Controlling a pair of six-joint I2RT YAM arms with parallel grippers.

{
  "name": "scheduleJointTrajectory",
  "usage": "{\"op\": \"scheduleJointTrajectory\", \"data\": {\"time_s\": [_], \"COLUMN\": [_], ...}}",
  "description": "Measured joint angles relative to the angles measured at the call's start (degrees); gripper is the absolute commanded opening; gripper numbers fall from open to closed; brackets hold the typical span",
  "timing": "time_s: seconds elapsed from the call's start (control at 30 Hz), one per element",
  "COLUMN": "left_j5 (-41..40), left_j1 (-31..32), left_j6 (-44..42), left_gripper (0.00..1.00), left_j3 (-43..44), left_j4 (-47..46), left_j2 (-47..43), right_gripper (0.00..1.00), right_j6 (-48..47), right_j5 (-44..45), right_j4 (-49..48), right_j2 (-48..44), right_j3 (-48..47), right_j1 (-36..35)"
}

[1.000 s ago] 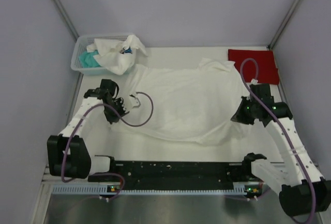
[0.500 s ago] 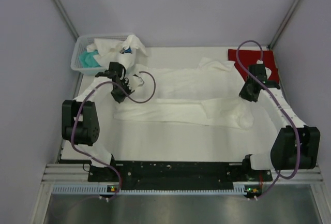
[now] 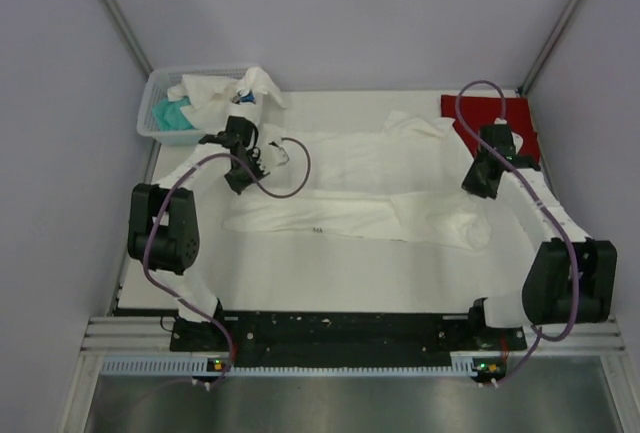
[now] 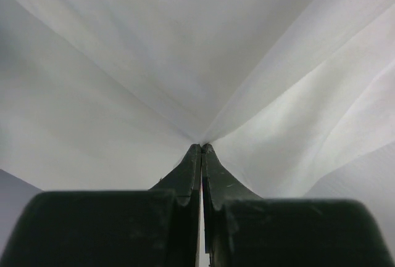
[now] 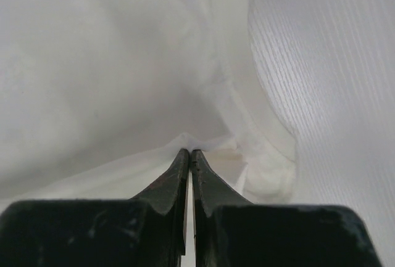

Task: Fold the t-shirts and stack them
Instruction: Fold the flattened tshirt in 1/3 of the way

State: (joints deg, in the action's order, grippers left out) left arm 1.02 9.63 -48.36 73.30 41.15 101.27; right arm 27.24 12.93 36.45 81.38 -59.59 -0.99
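Observation:
A large white t-shirt [image 3: 370, 188] lies across the middle of the table, folded over lengthwise, print hidden. My left gripper [image 3: 243, 175] is shut on its left edge near the basket; the left wrist view shows the cloth [image 4: 203, 63] pinched at the closed tips [image 4: 202, 147]. My right gripper [image 3: 478, 181] is shut on its right edge; the right wrist view shows the cloth [image 5: 123, 82] bunched at the closed tips [image 5: 189, 151]. A folded red t-shirt [image 3: 525, 118] lies at the back right, partly behind my right arm. More white and teal t-shirts [image 3: 215, 103] fill the basket.
The small white plastic basket [image 3: 155, 118] stands at the back left corner. Grey walls close in the table on the left, back and right. Purple cables loop above both wrists. The black arm rail runs along the near edge [image 3: 340, 328].
Both grippers have carried the shirt's near edge toward the back, folding the shirt over itself into a narrower band. In the last half second the left gripper moved a little further back and right.

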Motion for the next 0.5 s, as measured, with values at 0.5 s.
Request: {"op": "scheduleJointTrajectory", "data": {"time_s": [0.5], "left_j5": [-1.84], "left_j1": [0.55], "left_j6": [-2.69], "left_gripper": [0.00], "left_j3": [-13.33], "left_j4": [13.55], "left_j2": [-34.10], "right_gripper": [0.00], "right_j6": [9.77], "right_j5": [-20.79], "right_j4": [21.64], "right_j2": [-47.76], "right_j3": [12.90], "right_j1": [0.07]}}
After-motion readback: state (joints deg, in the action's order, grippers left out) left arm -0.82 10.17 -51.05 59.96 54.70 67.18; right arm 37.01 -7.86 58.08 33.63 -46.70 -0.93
